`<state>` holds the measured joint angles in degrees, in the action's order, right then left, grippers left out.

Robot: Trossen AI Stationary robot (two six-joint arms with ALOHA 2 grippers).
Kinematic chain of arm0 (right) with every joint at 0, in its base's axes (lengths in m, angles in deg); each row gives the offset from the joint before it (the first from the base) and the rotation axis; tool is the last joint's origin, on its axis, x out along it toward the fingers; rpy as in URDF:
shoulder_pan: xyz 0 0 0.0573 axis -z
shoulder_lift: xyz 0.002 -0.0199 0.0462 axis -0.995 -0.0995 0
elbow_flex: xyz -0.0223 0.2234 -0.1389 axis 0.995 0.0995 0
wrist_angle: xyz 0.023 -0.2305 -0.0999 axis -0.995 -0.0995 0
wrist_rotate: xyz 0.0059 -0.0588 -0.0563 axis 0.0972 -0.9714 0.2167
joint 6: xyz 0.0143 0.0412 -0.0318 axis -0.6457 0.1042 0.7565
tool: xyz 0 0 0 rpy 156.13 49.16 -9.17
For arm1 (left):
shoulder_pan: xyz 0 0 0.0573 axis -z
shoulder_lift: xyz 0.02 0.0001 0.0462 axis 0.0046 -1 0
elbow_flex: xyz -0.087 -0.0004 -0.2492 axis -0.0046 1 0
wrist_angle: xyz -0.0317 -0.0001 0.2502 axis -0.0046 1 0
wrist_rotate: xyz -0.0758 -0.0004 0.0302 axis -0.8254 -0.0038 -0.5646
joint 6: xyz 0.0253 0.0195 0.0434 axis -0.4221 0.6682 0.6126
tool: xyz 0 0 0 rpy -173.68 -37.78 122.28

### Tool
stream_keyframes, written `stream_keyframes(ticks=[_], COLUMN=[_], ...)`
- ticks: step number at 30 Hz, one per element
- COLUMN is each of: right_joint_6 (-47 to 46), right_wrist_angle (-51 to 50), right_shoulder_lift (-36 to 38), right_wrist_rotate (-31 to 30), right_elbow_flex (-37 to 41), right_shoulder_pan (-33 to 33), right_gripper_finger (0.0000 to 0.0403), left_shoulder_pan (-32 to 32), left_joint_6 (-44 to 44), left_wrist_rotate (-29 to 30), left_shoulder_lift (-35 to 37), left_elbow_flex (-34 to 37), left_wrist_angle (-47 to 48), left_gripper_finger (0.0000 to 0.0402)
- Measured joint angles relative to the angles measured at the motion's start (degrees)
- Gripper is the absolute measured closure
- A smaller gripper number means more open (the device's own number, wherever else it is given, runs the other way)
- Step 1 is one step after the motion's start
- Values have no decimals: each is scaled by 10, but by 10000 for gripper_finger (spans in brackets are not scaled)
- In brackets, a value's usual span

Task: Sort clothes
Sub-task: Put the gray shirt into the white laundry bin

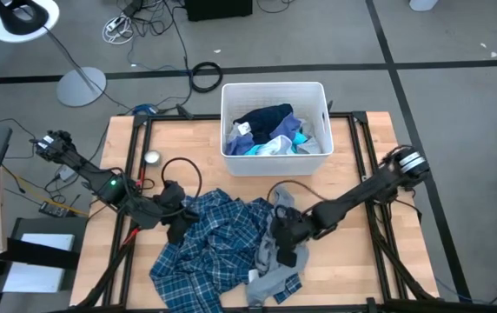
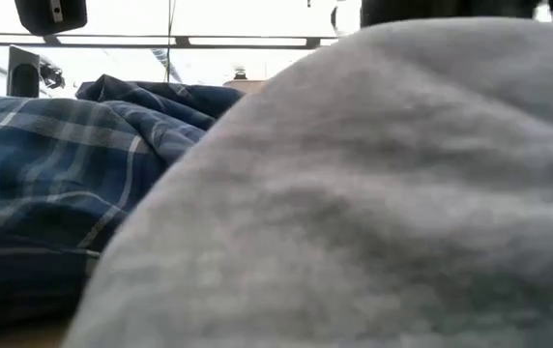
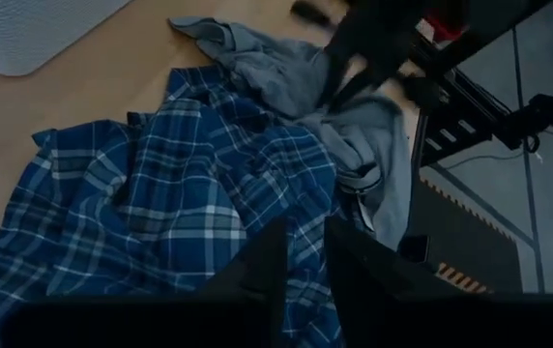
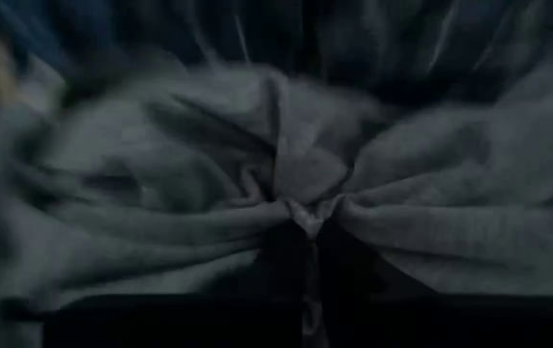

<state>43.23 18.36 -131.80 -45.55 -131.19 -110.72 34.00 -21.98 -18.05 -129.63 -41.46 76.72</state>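
Observation:
A blue-white plaid shirt [image 1: 218,248] lies crumpled on the wooden table's near middle; it also shows in the left wrist view [image 3: 160,193] and the low view [image 2: 54,164]. A plain grey garment [image 1: 270,283] lies at its right side, partly over it, and fills the low view [image 2: 373,193]. My left gripper [image 1: 179,222] is at the shirt's left edge, fingers close together above the plaid. My right gripper [image 1: 288,243] is shut on the grey garment. A dark navy garment [image 1: 266,117], a turquoise one [image 1: 250,149] and a striped one [image 1: 290,135] lie in the white bin. My left gripper is empty and part open above the shirt's left edge, coming slanting down from the table's left. The shirt lies on the table, slack. My right gripper pinches a gathered bunch of the grey garment [image 4: 305,211], folds running into the fingertips. It comes slanting down from the table's right. The garment lies on the table.
The white rectangular plastic bin [image 1: 231,96] stands at the table's far middle. A small round silver object [image 1: 151,158] and a black cable loop [image 1: 179,169] lie at the far left. Bare wood shows at the near right [image 1: 353,269].

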Motion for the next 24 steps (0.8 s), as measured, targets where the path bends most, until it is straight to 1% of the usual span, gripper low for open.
stream_keyframes(ticks=[3, 7, 9, 11, 14, 18, 22, 24], right_joint_6=[24, 103, 155, 208, 282, 398, 538, 603], right_wrist_angle=[-62, -152, -171, -177, -174, -157, -115, -72], right_shoulder_lift=[52, 115, 150, 178, 205, 225, 224, 224], right_wrist_rotate=[-47, -153, -205, -241, -264, -274, -272, -270], right_elbow_flex=[-44, -118, -159, -196, -252, -333, -397, -421], right_shoulder_pan=[0, 3, 10, 24, 55, 111, 180, 221], right_gripper_finger=[394, 395, 396, 397, 397, 397, 397, 397], left_shoulder_pan=[0, 0, 0, 0, 0, 0, 0, 0], left_joint_6=[0, 0, 0, -1, -2, -2, -13, -17], left_wrist_rotate=[-8, -19, -19, -19, -18, -10, 15, 19], left_shoulder_lift=[0, 0, 0, 0, 0, 0, 0, 0], left_elbow_flex=[0, 0, 0, 0, 0, 0, 0, 0], left_wrist_angle=[9, 23, 23, 22, 13, 9, 8, 9], left_gripper_finger=[326, 326, 326, 326, 326, 326, 326, 326])
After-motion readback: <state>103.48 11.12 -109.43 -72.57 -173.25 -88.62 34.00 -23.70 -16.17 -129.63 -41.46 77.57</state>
